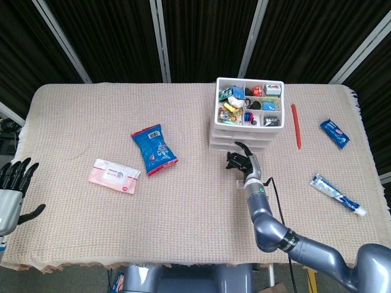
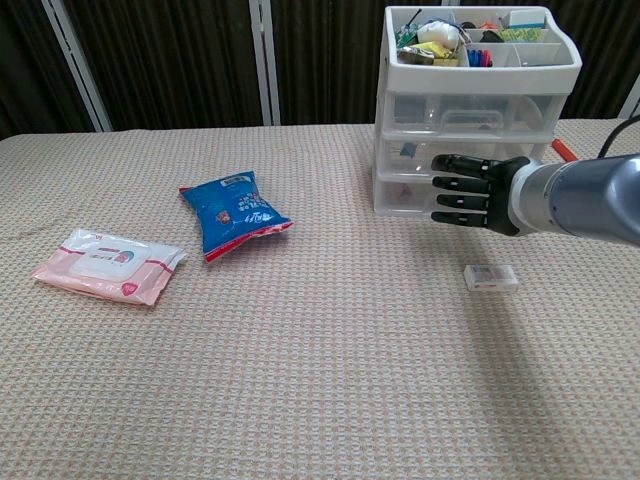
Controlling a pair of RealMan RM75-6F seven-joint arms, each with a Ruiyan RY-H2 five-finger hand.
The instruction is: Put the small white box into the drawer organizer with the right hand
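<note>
While the right hand (image 2: 478,192) hovers with fingers apart, it should drop nearer onto the small white box (image 2: 491,278), pinching its long sides.
</note>
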